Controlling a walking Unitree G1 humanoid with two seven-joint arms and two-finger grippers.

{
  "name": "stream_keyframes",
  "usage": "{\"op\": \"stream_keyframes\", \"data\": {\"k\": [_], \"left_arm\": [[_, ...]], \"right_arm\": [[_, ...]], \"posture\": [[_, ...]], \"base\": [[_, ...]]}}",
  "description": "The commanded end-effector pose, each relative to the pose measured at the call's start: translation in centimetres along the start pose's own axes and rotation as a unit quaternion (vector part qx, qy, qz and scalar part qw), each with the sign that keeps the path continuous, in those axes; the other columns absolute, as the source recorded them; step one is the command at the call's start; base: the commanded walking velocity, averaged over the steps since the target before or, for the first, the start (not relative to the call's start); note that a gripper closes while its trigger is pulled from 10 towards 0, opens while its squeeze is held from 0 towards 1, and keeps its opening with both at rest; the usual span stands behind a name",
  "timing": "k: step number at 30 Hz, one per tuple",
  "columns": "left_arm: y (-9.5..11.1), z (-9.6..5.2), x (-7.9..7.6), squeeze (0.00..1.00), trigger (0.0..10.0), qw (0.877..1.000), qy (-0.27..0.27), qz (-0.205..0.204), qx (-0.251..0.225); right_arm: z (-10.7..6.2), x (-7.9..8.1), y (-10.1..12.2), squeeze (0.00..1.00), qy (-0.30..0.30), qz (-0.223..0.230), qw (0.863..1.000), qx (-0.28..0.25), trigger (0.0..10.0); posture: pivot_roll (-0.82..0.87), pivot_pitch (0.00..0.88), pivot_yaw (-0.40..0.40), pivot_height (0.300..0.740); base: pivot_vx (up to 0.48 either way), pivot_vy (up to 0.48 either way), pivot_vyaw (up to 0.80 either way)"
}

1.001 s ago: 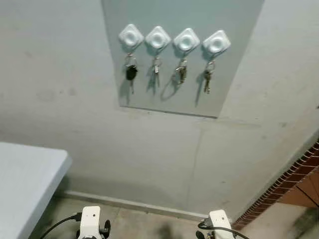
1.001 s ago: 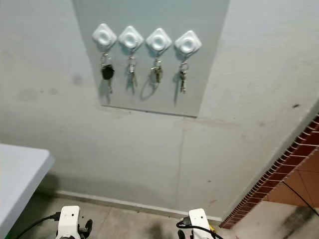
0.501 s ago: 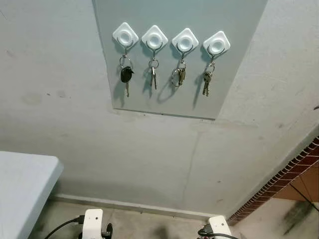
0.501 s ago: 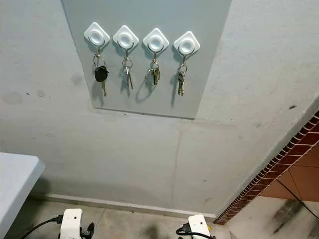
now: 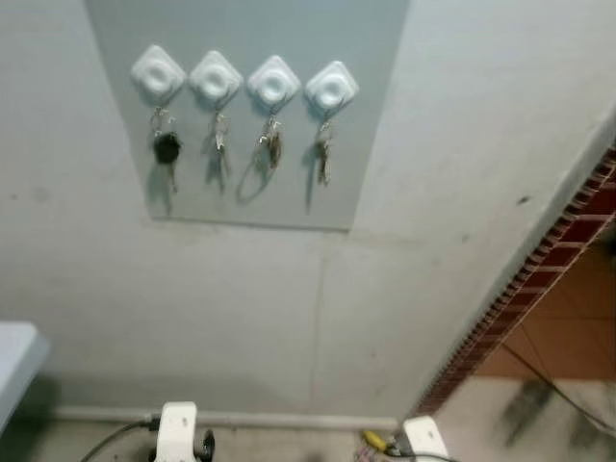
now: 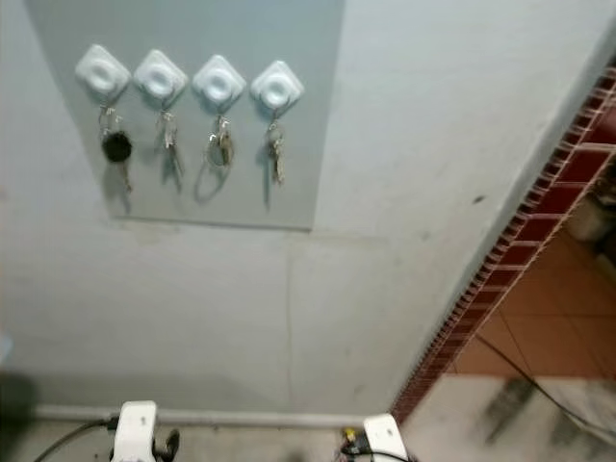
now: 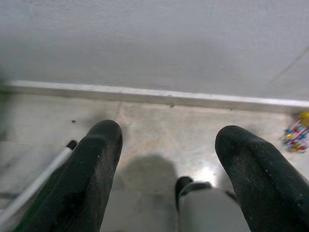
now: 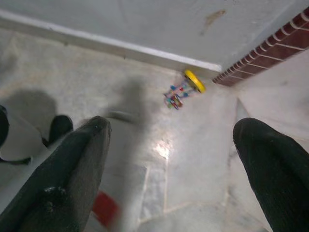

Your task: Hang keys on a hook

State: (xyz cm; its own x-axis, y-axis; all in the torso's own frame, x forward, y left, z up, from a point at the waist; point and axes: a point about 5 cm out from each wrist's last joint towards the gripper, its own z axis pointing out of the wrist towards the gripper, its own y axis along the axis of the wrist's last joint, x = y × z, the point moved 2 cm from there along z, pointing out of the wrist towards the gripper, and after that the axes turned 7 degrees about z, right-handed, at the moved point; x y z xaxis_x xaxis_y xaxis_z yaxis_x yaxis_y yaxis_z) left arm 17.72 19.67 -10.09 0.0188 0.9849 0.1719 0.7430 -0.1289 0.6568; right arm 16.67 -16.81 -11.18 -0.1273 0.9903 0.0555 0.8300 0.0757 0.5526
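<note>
A grey wall (image 5: 192, 289) faces the robot, meeting a pale floor (image 7: 154, 130) at a light skirting strip (image 7: 145, 94). To the right, a red brick edge (image 5: 539, 289) runs diagonally up the wall. A corner of a white table (image 5: 14, 351) shows at the far left.

High on the wall is a smooth grey panel (image 5: 366, 144). It carries four white diamond-shaped hooks (image 5: 272, 81) in a level row. Each hook holds one set of keys (image 5: 271, 146), so the keys hang on the panel, well above both arms. The leftmost set has a black fob (image 5: 166, 147).

Both arms hang low, but well above the floor. The left gripper (image 7: 169, 164) points at the floor with its two black fingers (image 7: 91, 174) spread apart, holding nothing. The right gripper (image 8: 169, 164) also points at the floor, its fingers (image 8: 72, 169) spread wide and empty. A small bunch of coloured beads with a yellow disc (image 8: 186, 87) lies on the floor beside the skirting, near the brick edge.
</note>
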Motion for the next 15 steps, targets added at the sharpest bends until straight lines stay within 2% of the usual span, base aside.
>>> {"op": "stream_keyframes", "data": {"k": [1, 15], "left_arm": [[-0.14, -0.03, -0.25, 0.00, 10.0, 1.000, -0.002, -0.002, 0.004], [-0.48, -0.06, -0.14, 0.00, 10.0, 1.000, 0.000, 0.000, 0.016]], "right_arm": [[-0.01, -0.34, 0.21, 0.00, -0.003, -0.002, 1.000, -0.002, 10.0], [-0.05, -0.31, 0.11, 0.00, -0.003, -0.003, 1.000, -0.003, 10.0]], "posture": [[-0.10, 0.000, -0.012, 0.660], [-0.10, 0.000, -0.012, 0.660]], "base": [[0.000, 0.000, 0.00], [0.000, 0.000, 0.00]]}}
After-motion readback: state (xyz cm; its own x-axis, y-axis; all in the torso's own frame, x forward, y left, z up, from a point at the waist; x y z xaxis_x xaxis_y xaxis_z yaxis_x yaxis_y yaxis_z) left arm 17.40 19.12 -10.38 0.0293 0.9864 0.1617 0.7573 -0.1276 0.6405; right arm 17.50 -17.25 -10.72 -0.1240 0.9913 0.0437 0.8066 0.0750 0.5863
